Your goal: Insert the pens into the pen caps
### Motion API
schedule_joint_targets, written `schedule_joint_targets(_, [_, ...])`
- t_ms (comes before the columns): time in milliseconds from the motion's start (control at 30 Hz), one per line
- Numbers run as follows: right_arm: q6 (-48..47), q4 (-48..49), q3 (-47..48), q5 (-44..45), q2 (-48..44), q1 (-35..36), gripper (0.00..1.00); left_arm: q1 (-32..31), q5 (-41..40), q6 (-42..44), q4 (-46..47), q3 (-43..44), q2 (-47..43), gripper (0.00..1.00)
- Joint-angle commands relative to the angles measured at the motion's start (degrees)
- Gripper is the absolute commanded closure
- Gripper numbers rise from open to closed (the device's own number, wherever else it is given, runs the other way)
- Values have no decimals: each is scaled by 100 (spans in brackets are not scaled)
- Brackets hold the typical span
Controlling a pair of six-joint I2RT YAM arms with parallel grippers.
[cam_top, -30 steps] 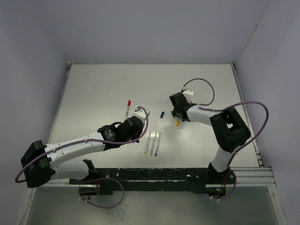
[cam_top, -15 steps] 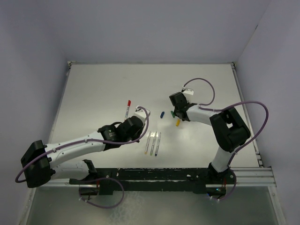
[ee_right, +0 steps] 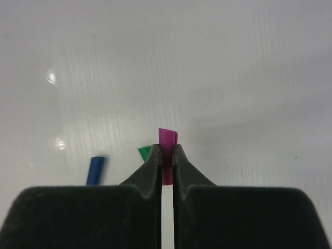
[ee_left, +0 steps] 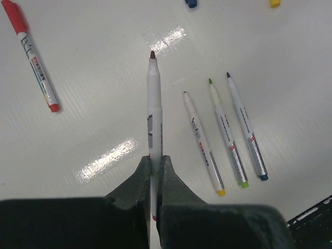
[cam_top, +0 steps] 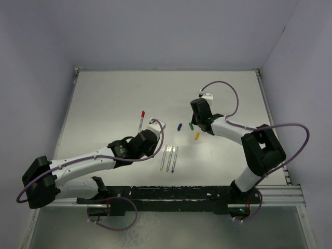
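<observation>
Top external view, from the arm bases outward: three loose pens (cam_top: 168, 157) lie side by side on the white table (cam_top: 104, 98), uncapped, with their tips toward 12 o'clock and their coloured tail ends toward 6. In the left wrist view their tails read yellow (ee_left: 203, 142), green (ee_left: 228, 135) and blue (ee_left: 246, 127).

Just at 9 o'clock of them is the left gripper (ee_left: 154, 168). Its fingers are pressed together on the lower barrel of the held pen (ee_left: 154, 114), and the pen's dark bare tip sticks out ahead over the table. At 11 o'clock of that gripper the red-capped pen (cam_top: 141, 120) lies alone, cap end toward 12.

Farther out, toward 1 o'clock of the loose pens, lies the yellow cap (cam_top: 196, 136). Beyond it are the blue cap (cam_top: 179, 126) and the green cap (cam_top: 191, 126), near each other but apart.

Farthest, at about 1 o'clock of the green cap, is the right gripper (ee_right: 166, 155). Its fingers pinch the purple cap (ee_right: 167, 148), whose end pokes out past the fingertips. In the right wrist view the green cap (ee_right: 145, 152) shows just at 9 o'clock of the fingertips, with the blue cap (ee_right: 95, 170) farther the same way.
</observation>
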Motion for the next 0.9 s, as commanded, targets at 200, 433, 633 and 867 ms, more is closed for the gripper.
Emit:
schedule_joint_targets(200, [-870, 1794, -680, -633, -2239, -40, 100, -10, -82, 308, 1180, -306, -759, 100])
schedule_joint_targets(433, [-999, 2834, -1456, -1714, -3557, -40, 100, -17, 593, 539, 2120, -573, -1192, 100])
schedule_joint_targets(633, [-952, 3916, -1961, -2514, -4258, -38, 100, -11, 1157, 609, 2671, -656, -1532, 100])
schedule_joint_targets(867, [-740, 5231, -2319, -3160, -4487, -38, 100, -10, 1927, 325, 3414, -871, -1687, 100])
